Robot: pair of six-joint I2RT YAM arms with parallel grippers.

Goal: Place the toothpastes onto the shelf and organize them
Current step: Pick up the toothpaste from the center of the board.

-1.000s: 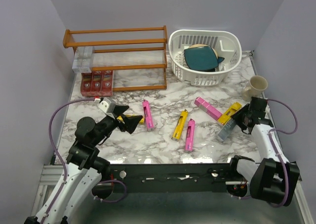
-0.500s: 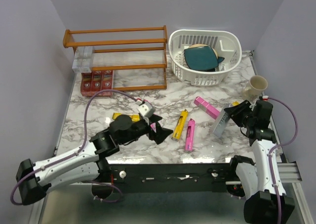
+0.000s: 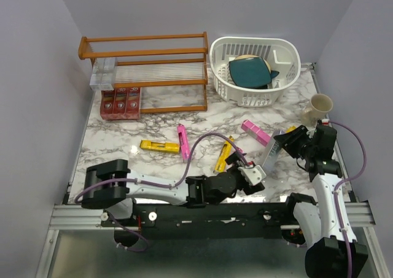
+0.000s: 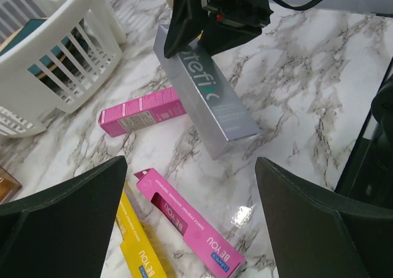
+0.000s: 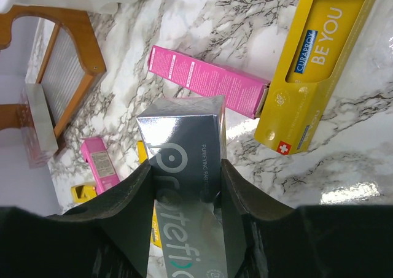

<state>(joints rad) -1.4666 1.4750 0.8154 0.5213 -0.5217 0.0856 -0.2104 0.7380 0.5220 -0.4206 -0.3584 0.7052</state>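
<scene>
L end effector [image 4: 190, 180] swung to bottom centre of top view, jaws wide. R end effector [image 5: 187, 195] grips silver carton [image 5: 183, 137], upper end hidden in grip.

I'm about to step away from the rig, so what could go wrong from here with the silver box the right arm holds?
The right jaws pinch the tilted silver box at one end only; it could swing or slip out.
The left jaws stand wide open close by it, over a pink box; the arms could bump.
The shelf sits far to the other side, and the left arm stretches along the front.
</scene>
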